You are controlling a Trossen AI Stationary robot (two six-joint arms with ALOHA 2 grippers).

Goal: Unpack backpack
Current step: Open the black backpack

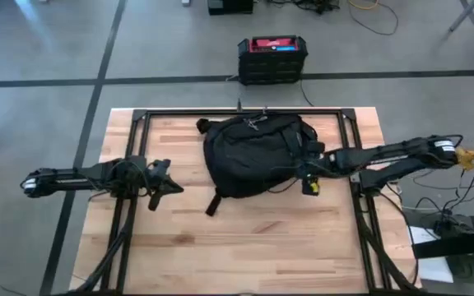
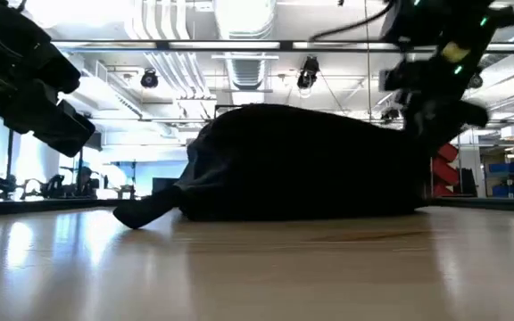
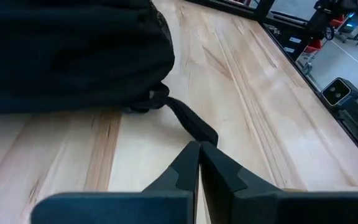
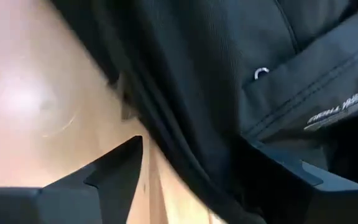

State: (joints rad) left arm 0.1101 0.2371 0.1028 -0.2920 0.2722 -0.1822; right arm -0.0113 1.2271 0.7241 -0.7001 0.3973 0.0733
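**So, backpack sitting mid-table, right arm is right up against it**

The backpack point(image 1: 249, 154) lies on the wooden table point(image 1: 262, 238), closer to the far edge than the near one and roughly centred between the left and right edges. It's a rounded black lump, with one strap point(image 1: 214, 205) trailing out toward the near edge.

The right gripper point(image 1: 309, 174) is at the backpack's right side, pressed in close. In the right wrist view its fingers point(image 4: 114, 165) are spread apart, with folds of black fabric running between them; one finger sits over bare wood, the other is up against the bag. Can't tell whether it's actually pinching anything.

The left gripper point(image 1: 168, 187) hangs over the left part of the table, near the backpack but not touching it. Its fingers point(image 3: 182, 168) are pressed together, tips pointing toward the trailing strap, which lies just beyond them on the wood.

Beyond the table's far edge a black box with a red top point(image 1: 272, 57) sits on the floor.
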